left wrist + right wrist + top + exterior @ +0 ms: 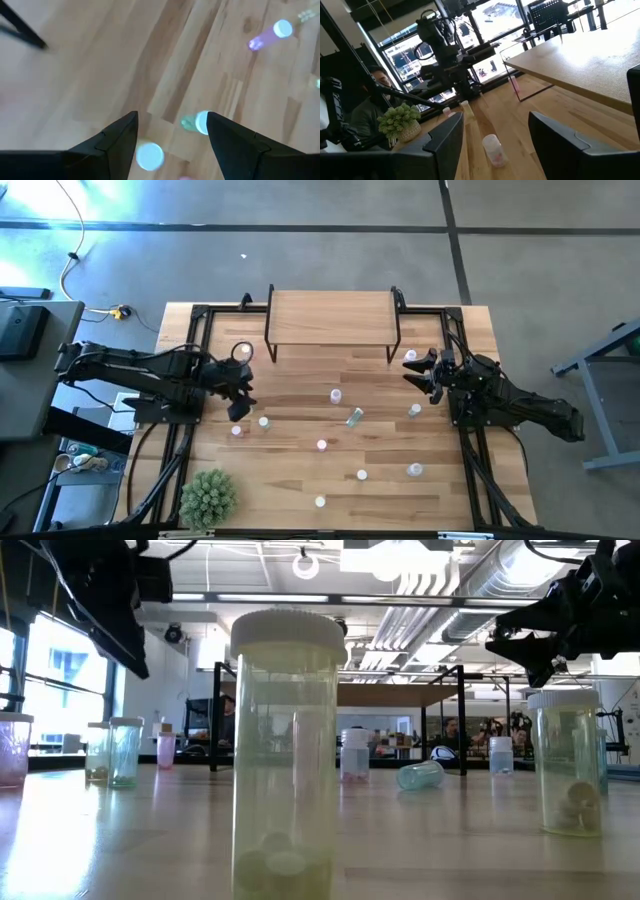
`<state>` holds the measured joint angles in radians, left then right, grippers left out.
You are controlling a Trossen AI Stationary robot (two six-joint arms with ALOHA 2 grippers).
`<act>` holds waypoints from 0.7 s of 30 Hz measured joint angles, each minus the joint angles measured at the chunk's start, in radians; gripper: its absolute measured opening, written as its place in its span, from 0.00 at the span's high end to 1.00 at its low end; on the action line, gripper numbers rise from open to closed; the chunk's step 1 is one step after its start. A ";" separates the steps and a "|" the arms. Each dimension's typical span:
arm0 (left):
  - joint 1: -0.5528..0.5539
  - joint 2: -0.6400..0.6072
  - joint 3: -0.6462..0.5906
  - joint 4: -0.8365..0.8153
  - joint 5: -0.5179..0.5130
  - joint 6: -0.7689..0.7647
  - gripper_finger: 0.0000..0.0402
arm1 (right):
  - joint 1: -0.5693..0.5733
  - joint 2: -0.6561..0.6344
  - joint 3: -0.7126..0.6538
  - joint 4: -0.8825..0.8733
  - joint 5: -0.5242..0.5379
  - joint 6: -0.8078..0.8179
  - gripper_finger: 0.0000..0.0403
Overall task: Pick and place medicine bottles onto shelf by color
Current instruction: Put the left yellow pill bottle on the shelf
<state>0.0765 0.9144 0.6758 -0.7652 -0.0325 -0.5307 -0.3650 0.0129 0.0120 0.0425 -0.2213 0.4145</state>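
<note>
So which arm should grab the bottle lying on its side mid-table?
Right, probably. The right gripper hovers open near the shelf's right end, nearer the tipped bottle than the left gripper, which hangs open over upright bottles at the table's left.

The worktop [300, 470] is light wood in plank stripes with darker grain streaks, and the shelf [330, 315] is a paler, plainer wood on thin black legs. Both arms are black. The nearest bottle [285, 755] is clear yellow-green under an off-white cap. The fallen bottle [420, 776] is pale blue-green. One bottle [270, 36] is lavender with a white cap. The spiky plant [208, 498] is green.
</note>
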 joint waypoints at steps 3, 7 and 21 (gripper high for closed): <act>0.000 0.038 0.000 -0.015 0.023 -0.060 0.43 | 0.000 0.000 0.000 0.000 0.000 0.000 0.46; 0.000 0.081 -0.001 -0.039 0.051 -0.084 0.43 | 0.000 0.000 0.000 0.000 0.000 0.000 0.46; 0.010 0.168 0.107 -0.212 0.034 -0.086 0.43 | 0.000 0.000 0.000 0.000 0.000 0.000 0.46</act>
<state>0.0861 1.0824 0.7824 -0.9770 0.0020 -0.6167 -0.3651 0.0132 0.0120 0.0422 -0.2215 0.4147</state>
